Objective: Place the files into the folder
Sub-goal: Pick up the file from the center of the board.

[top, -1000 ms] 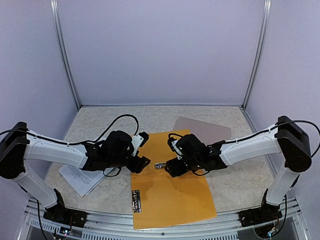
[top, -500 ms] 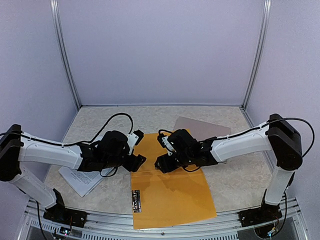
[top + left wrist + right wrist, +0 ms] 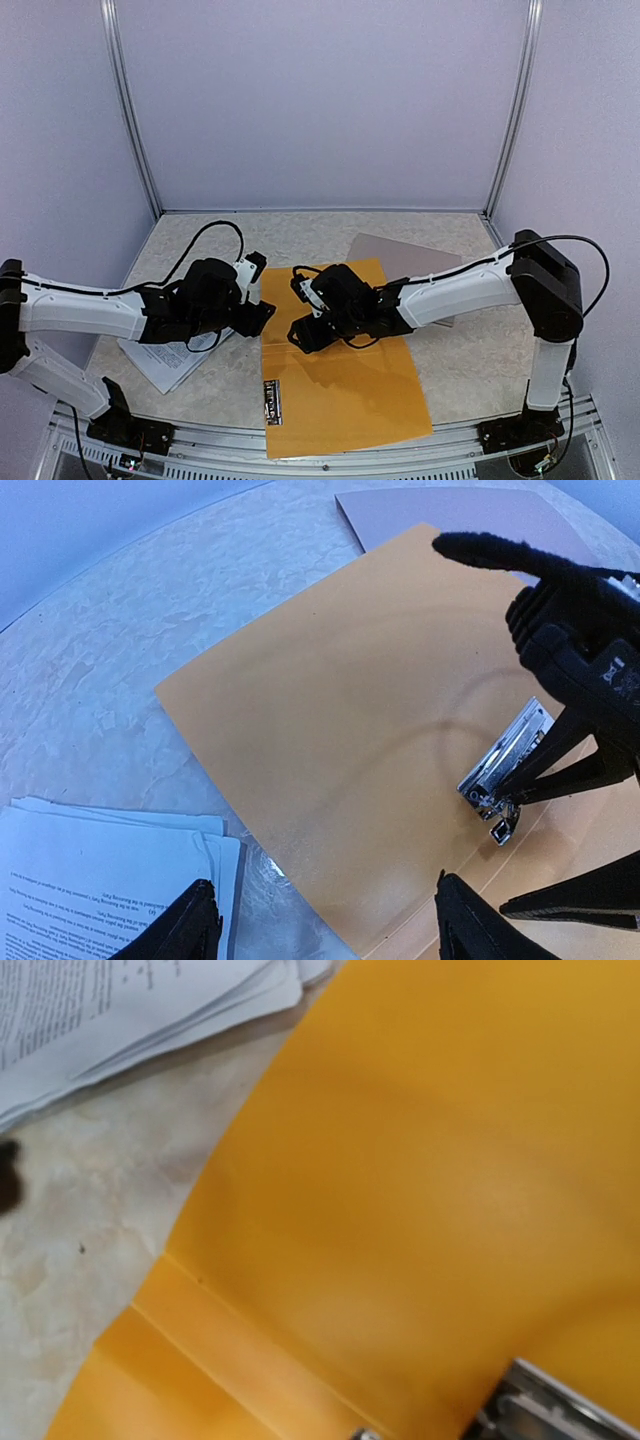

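Observation:
The orange folder [image 3: 345, 385] lies open on the table, a metal clip [image 3: 505, 770] near its fold. The files [image 3: 165, 355], a stack of white printed sheets, lie left of it and show in the left wrist view [image 3: 90, 880] and the right wrist view [image 3: 120, 1010]. My left gripper [image 3: 262, 318] hovers open over the folder's left edge [image 3: 330, 930], nothing between its fingers. My right gripper [image 3: 300, 335] is low over the fold, its black fingers [image 3: 500, 552] spread around the clip. In its own view its fingers do not show, only the clip [image 3: 545, 1400].
A taupe cover [image 3: 415, 258] lies behind the folder, partly under it. A second metal strip [image 3: 272, 402] sits on the folder's near half. The booth walls and metal posts [image 3: 130, 120] close in the table.
Both grippers have moved left. The right one slid along the fold over the clip, which it now hides from above. The left one drew back toward the files.

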{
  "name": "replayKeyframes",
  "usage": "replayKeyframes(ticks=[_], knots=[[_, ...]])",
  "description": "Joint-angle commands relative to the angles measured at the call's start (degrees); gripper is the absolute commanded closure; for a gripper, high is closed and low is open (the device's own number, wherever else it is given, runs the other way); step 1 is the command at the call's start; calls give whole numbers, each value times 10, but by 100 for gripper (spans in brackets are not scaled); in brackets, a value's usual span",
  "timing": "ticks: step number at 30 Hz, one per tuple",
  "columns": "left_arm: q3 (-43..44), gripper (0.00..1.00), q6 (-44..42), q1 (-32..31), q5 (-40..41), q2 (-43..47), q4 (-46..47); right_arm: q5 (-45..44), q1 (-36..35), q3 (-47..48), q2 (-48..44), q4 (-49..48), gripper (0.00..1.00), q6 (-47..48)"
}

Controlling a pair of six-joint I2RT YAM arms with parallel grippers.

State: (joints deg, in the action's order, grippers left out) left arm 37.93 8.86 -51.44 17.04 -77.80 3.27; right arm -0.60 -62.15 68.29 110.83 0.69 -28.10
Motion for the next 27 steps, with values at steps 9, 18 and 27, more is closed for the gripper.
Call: replayKeyframes(ticks=[9, 18, 27], knots=[[-29, 28, 26, 15, 17, 49, -27, 16, -15, 60, 48, 36, 33, 26], [-25, 15, 48, 23, 19, 49, -20, 15, -23, 42, -4, 39, 20, 48], [-24, 10, 78, 40, 20, 71, -43, 22, -23, 24, -5, 24, 26, 53]])
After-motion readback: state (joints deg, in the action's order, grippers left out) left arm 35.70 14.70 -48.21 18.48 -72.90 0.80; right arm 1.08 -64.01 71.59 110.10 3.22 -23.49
